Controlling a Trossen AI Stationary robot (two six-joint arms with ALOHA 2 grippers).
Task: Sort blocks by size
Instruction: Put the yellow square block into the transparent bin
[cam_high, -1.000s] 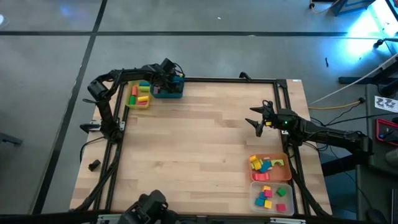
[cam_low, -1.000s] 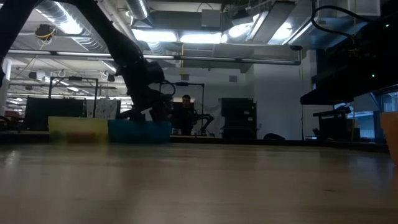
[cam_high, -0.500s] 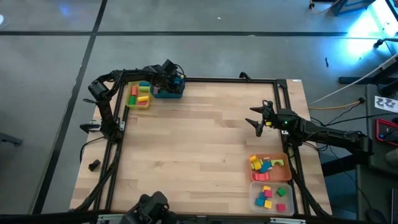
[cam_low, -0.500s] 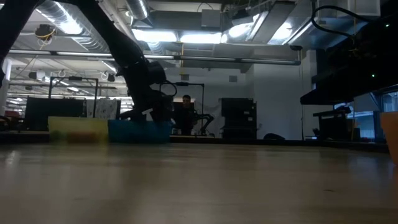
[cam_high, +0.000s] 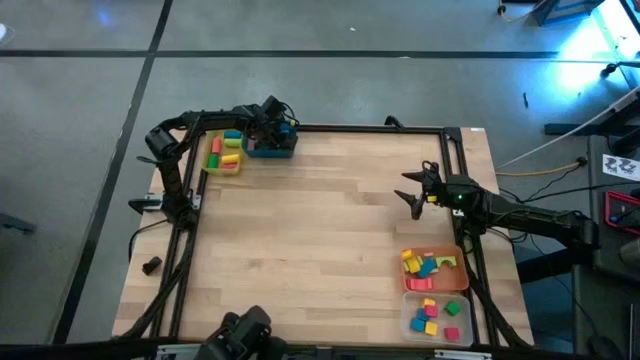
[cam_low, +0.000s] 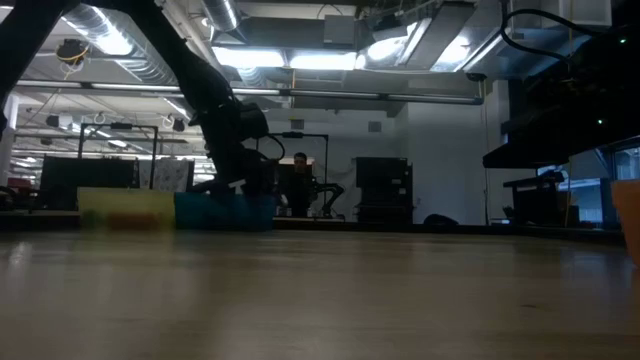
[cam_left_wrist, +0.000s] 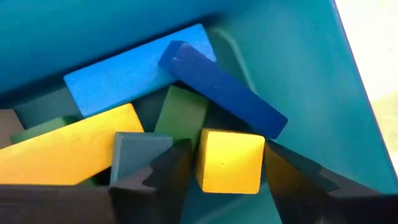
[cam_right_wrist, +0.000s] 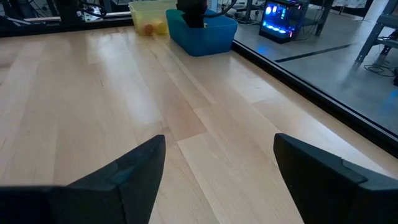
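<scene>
While straddling yellow block (cam_left_wrist: 229, 160), left jaws parted

yellow cube (cam_left_wrist: 229, 160) atop jumbled blue, green, yellow blocks (cam_left_wrist: 140, 81) in teal tray; others sorted, perhaps by size.

— What do you have the work resting on?
— Your wooden table (cam_high: 320, 235). A yellow tray (cam_high: 223, 153) and a teal tray (cam_high: 270, 146) sit side by side at one far corner; an orange tray (cam_high: 433, 268) and a clear tray (cam_high: 438, 317) sit at the opposite near corner.
</scene>
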